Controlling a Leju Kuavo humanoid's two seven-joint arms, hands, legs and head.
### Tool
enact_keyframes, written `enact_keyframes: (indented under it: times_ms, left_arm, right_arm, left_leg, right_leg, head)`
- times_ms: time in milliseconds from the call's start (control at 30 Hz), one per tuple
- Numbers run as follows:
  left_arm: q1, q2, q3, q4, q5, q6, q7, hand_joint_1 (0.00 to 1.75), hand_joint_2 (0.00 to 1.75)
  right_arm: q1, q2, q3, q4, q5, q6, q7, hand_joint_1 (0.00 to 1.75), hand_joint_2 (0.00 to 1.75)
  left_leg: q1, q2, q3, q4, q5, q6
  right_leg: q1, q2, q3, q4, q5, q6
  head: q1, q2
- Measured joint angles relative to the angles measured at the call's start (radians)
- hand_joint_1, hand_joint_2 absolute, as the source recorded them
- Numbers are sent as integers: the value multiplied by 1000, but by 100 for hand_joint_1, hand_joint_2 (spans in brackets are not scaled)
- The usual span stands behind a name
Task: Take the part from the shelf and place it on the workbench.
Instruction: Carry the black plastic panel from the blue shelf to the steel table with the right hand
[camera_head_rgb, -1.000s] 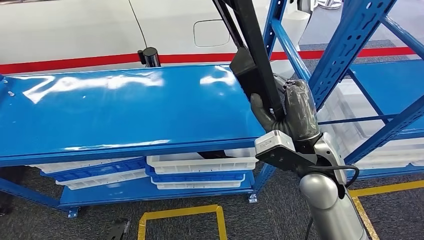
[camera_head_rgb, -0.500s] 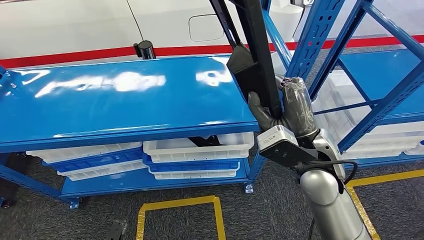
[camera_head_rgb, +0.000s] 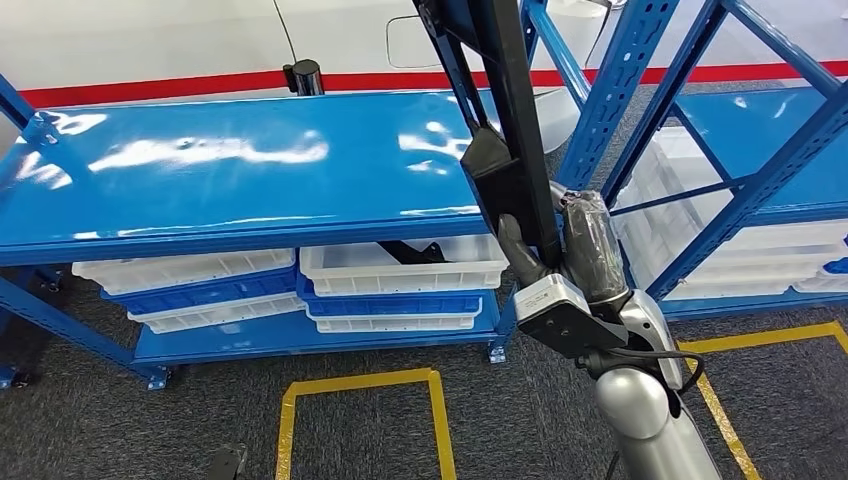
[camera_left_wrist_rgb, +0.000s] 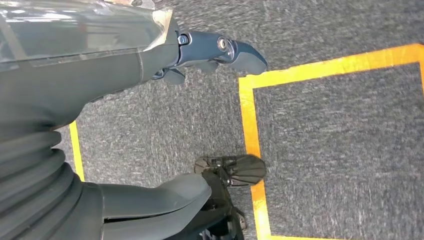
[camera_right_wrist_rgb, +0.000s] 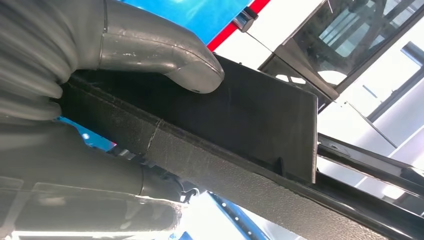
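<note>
The part (camera_head_rgb: 503, 100) is a long black bar with a flat black plate on it, standing steeply upright and running out of the top of the head view. My right hand (camera_head_rgb: 565, 250) grips it low down, just off the right front corner of the blue workbench top (camera_head_rgb: 250, 170). In the right wrist view the thumb (camera_right_wrist_rgb: 165, 55) presses on the part's flat plate (camera_right_wrist_rgb: 250, 115). My left hand (camera_left_wrist_rgb: 100, 100) hangs over the carpet with its fingers (camera_left_wrist_rgb: 220, 47) and thumb (camera_left_wrist_rgb: 165, 192) apart and nothing between them.
White and blue bins (camera_head_rgb: 400, 270) sit stacked on the lower level under the bench top. A blue shelf rack (camera_head_rgb: 640, 80) with more white bins stands right of the part. Yellow tape (camera_head_rgb: 360, 385) marks a square on the grey carpet. A white car (camera_head_rgb: 150, 40) is behind the bench.
The whole picture has shifted, so the camera has moved. My right hand still grips the part, which now sits lower against the bench's right front corner.
</note>
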Motion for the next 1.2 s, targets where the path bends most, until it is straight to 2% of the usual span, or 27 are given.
enact_keyframes:
  times_ms: [67, 133, 167, 200, 267, 300, 333, 367, 400, 433, 500, 533, 567, 633, 700, 767, 800, 833, 867, 900, 967, 1000, 1033, 1067, 1133, 1167, 1200]
  left_arm:
    - [4, 0, 10, 0, 11, 10, -4, 0, 175]
    - [10, 1, 20, 1, 20, 17, -5, 0, 175]
    - [13, 1, 24, 1, 23, 19, -5, 0, 175]
    - [16, 1, 29, 1, 26, 21, -5, 0, 175]
    - [18, 1, 38, 1, 32, 25, -3, 0, 175]
    - [18, 1, 42, 1, 35, 26, -2, 0, 175]
    - [19, 0, 46, 1, 38, 27, -2, 0, 175]
    - [19, 0, 51, 2, 41, 27, -2, 0, 175]
    - [20, 0, 55, 2, 43, 28, -2, 0, 175]
    - [20, 0, 60, 2, 45, 29, -2, 0, 175]
    - [19, 0, 67, 2, 50, 31, -2, 0, 175]
    - [19, 0, 70, 2, 54, 32, -2, 0, 175]
    - [20, 0, 74, 2, 58, 35, -2, 0, 175]
    - [24, -1, 84, 2, 68, 39, -2, 0, 175]
    - [27, 0, 94, 2, 76, 41, -3, 0, 175]
    - [29, 2, 103, 2, 79, 42, -4, 0, 175]
    - [30, 2, 107, 2, 80, 42, -5, 0, 175]
    - [32, 2, 110, 2, 81, 44, -5, 0, 175]
    - [34, 1, 113, 2, 85, 46, -5, 0, 175]
    - [35, 1, 117, 2, 90, 49, -5, 0, 175]
    - [38, -2, 128, 2, 103, 58, -6, 0, 175]
    - [39, -3, 135, 3, 109, 63, -7, 0, 175]
    - [41, -5, 142, 3, 116, 69, -9, 0, 175]
    - [43, -6, 148, 3, 123, 74, -10, 0, 175]
    - [50, -8, 162, 3, 135, 86, -10, 0, 175]
    - [53, -9, 169, 4, 142, 93, -9, 0, 175]
    - [56, -10, 177, 4, 148, 100, -7, 0, 175]
  right_arm:
    - [-14, 9, 1, 15, 6, 6, -3, 154, 175]
    - [-29, 21, 2, 37, 12, 14, -5, 154, 175]
    - [-38, 28, 4, 48, 14, 17, -5, 154, 175]
    - [-51, 37, 5, 59, 15, 19, -5, 154, 175]
    - [-82, 53, 8, 82, 14, 23, -6, 154, 175]
    - [-97, 60, 9, 93, 14, 27, -5, 154, 175]
    - [-112, 67, 10, 105, 13, 31, -2, 154, 175]
    - [-127, 74, 12, 117, 13, 36, 2, 154, 175]
    - [-142, 80, 14, 129, 12, 40, 7, 154, 175]
    - [-157, 87, 16, 140, 12, 43, 12, 154, 175]
    - [-186, 99, 19, 157, 11, 47, 18, 154, 175]
    - [-201, 105, 22, 167, 11, 48, 20, 154, 175]
    - [-214, 112, 25, 178, 10, 49, 20, 154, 175]
    - [-241, 125, 33, 207, 9, 51, 20, 154, 175]
    - [-263, 136, 39, 236, 7, 53, 20, 154, 175]
    - [-282, 143, 45, 262, 6, 53, 19, 154, 175]
    - [-288, 145, 48, 273, 5, 53, 19, 154, 175]
    - [-293, 148, 50, 285, 2, 53, 17, 154, 175]
    - [-298, 152, 53, 298, 0, 53, 16, 154, 175]
    - [-305, 157, 56, 310, -3, 54, 15, 154, 175]
    - [-327, 176, 63, 336, -7, 57, 13, 154, 175]
    - [-340, 187, 69, 347, -8, 60, 12, 154, 175]
    - [-354, 198, 74, 358, -8, 63, 11, 154, 175]
    - [-365, 209, 80, 369, -8, 66, 9, 154, 175]
    - [-386, 228, 91, 394, -10, 75, 6, 154, 175]
    - [-398, 238, 98, 409, -13, 81, 3, 154, 175]
    - [-410, 249, 105, 424, -17, 87, -1, 154, 175]
  left_leg:
    - [-4, 0, -10, 5, 14, -10]
    - [-2, -1, -19, 10, 19, -19]
    - [-1, -3, -28, 25, 0, -26]
    - [1, -6, -41, 56, -36, -32]
    - [8, -8, -75, 171, -136, -45]
    - [11, -8, -89, 233, -169, -50]
    - [14, -8, -92, 275, -180, -53]
    - [16, -8, -80, 288, -169, -54]
    - [18, -8, -51, 264, -145, -54]
    - [19, -9, -5, 207, -120, -51]
    - [18, -11, 94, 68, -106, -44]
    - [15, -12, 123, 20, -110, -39]
    - [11, -13, 134, -2, -114, -33]
    - [8, -10, 124, -11, -101, -15]
    - [9, -5, 107, -16, -78, 5]
    - [9, -2, 80, -17, -54, 17]
    - [8, -2, 65, -16, -43, 19]
    - [8, -2, 50, -16, -31, 19]
    - [7, -2, 35, -15, -21, 18]
    - [7, -1, 22, -14, -11, 16]
    - [7, -1, -2, -10, 8, 8]
    - [6, 0, -11, -6, 16, 3]
    - [4, 1, -19, -3, 24, -3]
    - [3, 1, -23, -1, 32, -9]
    - [5, 1, -29, -2, 46, -22]
    - [7, -1, -35, 3, 38, -29]
    - [10, -3, -46, 22, 11, -36]
  right_leg:
    - [6, 3, 26, -51, -10, -14]
    - [-1, 3, 8, -47, 0, -29]
    - [-5, 2, 0, -45, 9, -40]
    - [-10, 1, -11, -46, 20, -50]
    - [-9, 0, -35, -45, 42, -63]
    - [-8, 0, -48, -45, 52, -64]
    - [-7, 0, -61, -44, 62, -64]
    - [-6, 0, -73, -43, 72, -62]
    - [-6, 0, -85, -42, 81, -60]
    - [-6, 0, -95, -41, 89, -56]
    - [-3, 0, -109, -40, 104, -46]
    - [-2, 0, -112, -40, 112, -39]
    - [-1, -1, -115, -41, 119, -32]
    - [-2, -3, -121, -42, 130, -18]
    - [-4, -2, -146, -4, 92, -20]
    - [-4, -1, -188, 113, 6, -30]
    - [-4, -1, -205, 182, -29, -31]
    - [-4, -1, -214, 237, -48, -26]
    - [-4, -1, -208, 261, -49, -18]
    - [-4, -1, -186, 252, -36, -9]
    - [-4, -2, -91, 131, -2, 4]
    - [-2, -1, -36, 53, 2, 2]
    - [0, 0, 4, -9, 1, -3]
    - [3, 1, 23, -43, -5, -11]
    - [4, 2, 16, -52, -1, -29]
    - [2, 2, 9, -52, 7, -40]
    - [-1, 1, 1, -52, 18, -53]
  head:
    - [0, 0]
    - [0, 0]
    - [-1, 0]
    - [-2, 0]
    - [-4, 0]
    - [-4, 0]
    - [-4, 0]
    - [-5, 0]
    - [-5, 0]
    - [-5, 0]
    - [-4, 0]
    - [-3, 0]
    - [-2, 0]
    - [0, 0]
    - [2, 0]
    - [5, 0]
    - [6, 0]
    - [6, 0]
    - [6, 0]
    - [6, 0]
    - [6, 0]
    - [5, 0]
    - [5, 0]
    - [5, 0]
    - [4, 0]
    - [4, 0]
    - [3, 0]
